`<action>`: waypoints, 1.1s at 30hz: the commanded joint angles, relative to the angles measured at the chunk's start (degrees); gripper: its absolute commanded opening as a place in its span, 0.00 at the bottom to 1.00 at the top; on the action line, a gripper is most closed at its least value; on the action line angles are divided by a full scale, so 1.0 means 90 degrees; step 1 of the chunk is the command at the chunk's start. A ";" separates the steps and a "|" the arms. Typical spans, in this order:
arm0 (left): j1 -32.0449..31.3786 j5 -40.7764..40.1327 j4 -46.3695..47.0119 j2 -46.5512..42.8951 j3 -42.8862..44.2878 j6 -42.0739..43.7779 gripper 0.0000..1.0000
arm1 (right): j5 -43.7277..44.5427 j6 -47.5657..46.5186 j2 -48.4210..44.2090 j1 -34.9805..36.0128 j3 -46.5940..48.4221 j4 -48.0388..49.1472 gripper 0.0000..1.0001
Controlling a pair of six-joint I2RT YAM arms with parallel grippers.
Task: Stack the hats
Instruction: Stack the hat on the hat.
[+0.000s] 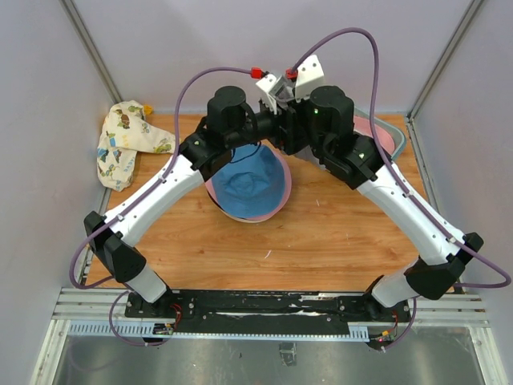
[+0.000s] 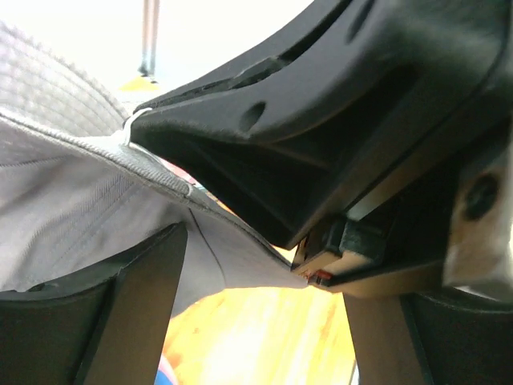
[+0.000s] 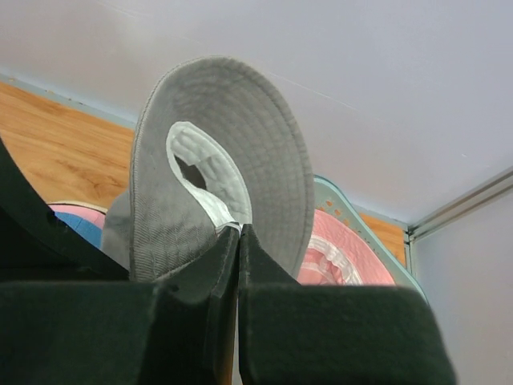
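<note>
In the right wrist view a grey hat (image 3: 232,160) hangs upside down, and my right gripper (image 3: 239,234) is shut on its brim by the white inner band. In the left wrist view my left gripper (image 2: 264,321) is open. The same grey hat's brim (image 2: 72,184) lies over its left finger (image 2: 120,321), not pinched. The right gripper's black body (image 2: 337,104) looms just above. In the top view both wrists meet at the back centre, hiding the grey hat. A blue hat (image 1: 252,183) sits on a pink hat (image 1: 215,192) mid-table. A cream patterned hat (image 1: 124,143) lies back left.
At the back right a grey-green basket (image 3: 346,210) holds another pink hat (image 3: 345,253), partly seen behind the right arm as the pink hat (image 1: 377,128) in the top view. Grey walls close the table on three sides.
</note>
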 commanded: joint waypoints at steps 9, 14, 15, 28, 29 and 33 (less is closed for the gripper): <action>-0.0445 -0.3693 -0.0932 0.0139 0.0399 0.1458 0.21 | 0.0365 0.0032 -0.0261 0.0118 -0.0008 0.0149 0.01; -0.0445 -0.4437 -0.0761 -0.0026 0.0223 0.1873 0.03 | 0.0532 0.0008 -0.0292 0.0037 -0.0044 0.0206 0.01; -0.0445 -0.4541 -0.0703 -0.0084 0.0174 0.1942 0.01 | 0.0525 0.0047 -0.0302 0.0003 -0.0051 0.0198 0.01; -0.0426 -0.4872 -0.0471 -0.0612 -0.0127 0.2690 0.00 | -0.0094 0.0815 -0.0589 -0.1389 -0.0147 -0.0221 0.01; -0.0417 -0.4771 -0.0429 -0.0706 -0.0205 0.2719 0.01 | -0.0196 0.0881 -0.0604 -0.1527 -0.0159 -0.0247 0.00; -0.0379 -0.4621 -0.0196 -0.0978 -0.0492 0.2787 0.01 | -0.0495 0.1048 -0.0655 -0.1827 -0.0217 -0.0282 0.01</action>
